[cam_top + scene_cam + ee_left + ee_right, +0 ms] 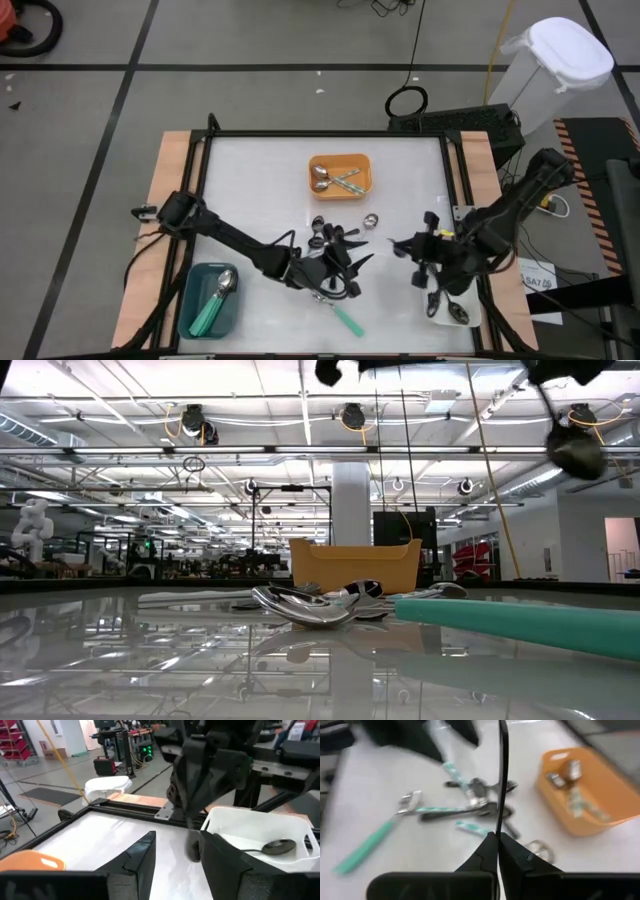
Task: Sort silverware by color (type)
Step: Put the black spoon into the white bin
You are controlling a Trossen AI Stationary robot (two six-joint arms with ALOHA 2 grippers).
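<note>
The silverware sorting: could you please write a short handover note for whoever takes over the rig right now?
Left gripper: open, empty, raised beside the central pile.
Right gripper: shut on the held black spoon, near the white tray.
Done: the teal tray holds teal-handled spoons; the orange tray holds a few spoons; the white tray holds a sorted black spoon.
Left: drop off the held black spoon, then clear the central pile and the loose teal-handled spoon.
</note>
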